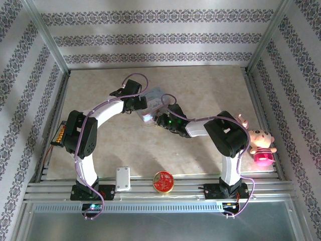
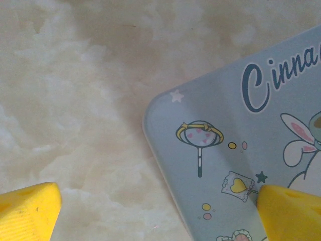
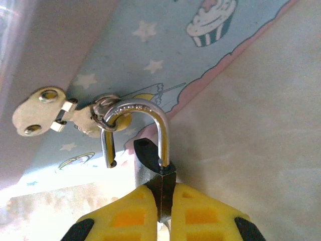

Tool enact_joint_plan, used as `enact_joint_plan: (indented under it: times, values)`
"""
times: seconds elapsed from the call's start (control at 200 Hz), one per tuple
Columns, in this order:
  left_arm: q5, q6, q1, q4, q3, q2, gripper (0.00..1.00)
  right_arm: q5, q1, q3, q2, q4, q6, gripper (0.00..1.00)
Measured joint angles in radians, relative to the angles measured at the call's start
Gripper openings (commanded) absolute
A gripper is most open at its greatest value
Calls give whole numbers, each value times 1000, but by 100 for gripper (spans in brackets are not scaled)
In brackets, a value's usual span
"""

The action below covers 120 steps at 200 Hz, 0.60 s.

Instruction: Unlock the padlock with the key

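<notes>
Right claw (image 3: 161, 203): my fingers clamped on padlock (image 3: 149, 163) body.
Risk: pulling drags tin (image 3: 150, 45); shackle (image 3: 163, 131) hooked through hasp (image 3: 93, 113), may jam.

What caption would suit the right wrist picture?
Yellow fingers pinch the padlock, its open shackle hooked through the hasp of the blue tin.

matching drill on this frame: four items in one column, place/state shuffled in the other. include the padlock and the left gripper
Items
1. small dark grey metal padlock
2. left gripper
3. round red disc
4. pink-and-cream plush toy

Place or state
A. near edge of the table, between the arm bases
B. jaws wide open over a corner of the pale blue cartoon tin
C. right side of the table, beside the right arm
D. clamped in the right gripper

Pairs: 1-D, 2-B, 3-A, 4-C
</notes>
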Motion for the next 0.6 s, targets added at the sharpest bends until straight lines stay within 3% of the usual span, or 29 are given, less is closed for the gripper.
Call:
enact_joint_plan:
  times: [0.6]
  values:
    - [17,-7,7,10,-7,0,99,-45,-35,-78,61,304,206,0]
